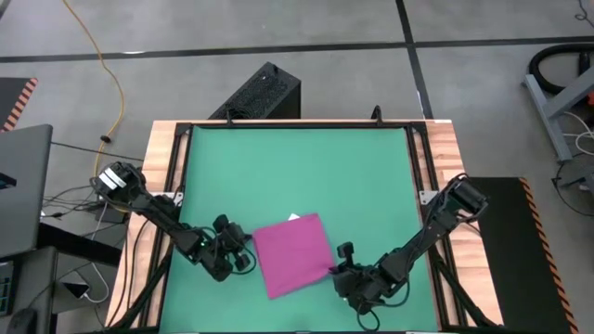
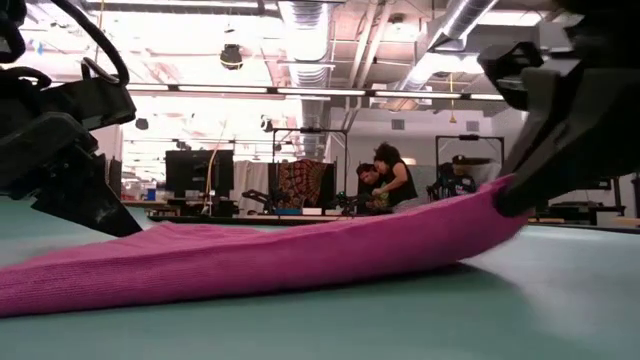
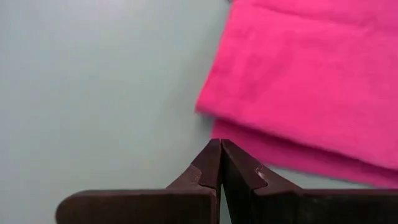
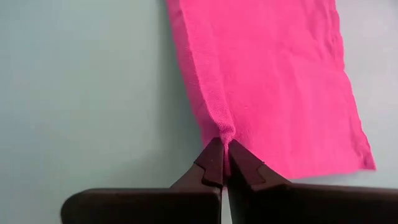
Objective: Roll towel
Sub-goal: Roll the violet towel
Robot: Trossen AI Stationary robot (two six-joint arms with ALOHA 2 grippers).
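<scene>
The magenta towel (image 1: 292, 252) lies folded on the green mat (image 1: 297, 167) near the table's front edge, a small white tag (image 1: 294, 218) at its far edge. My right gripper (image 4: 224, 144) is at the towel's right edge, shut on it. My left gripper (image 3: 221, 143) is shut at the towel's left edge, where two layers show, its tips right beside the lower layer (image 3: 249, 143). In the low view the towel's left part (image 2: 150, 265) rests flat on the mat while its right edge is raised. My right gripper pinches the towel's right edge (image 4: 225, 129) between its two fingertips, slanting down from the table's right side. The cloth puckers at the tips. That edge (image 2: 490, 200) is lifted off the mat and the towel slopes down from it. Whether my left gripper touches the towel, I cannot tell.
A black frame (image 1: 167, 176) borders the mat. A black box (image 1: 264, 93) stands beyond the table's far edge. People (image 2: 385, 180) sit in the room behind. Bare mat spreads over the far half of the table.
</scene>
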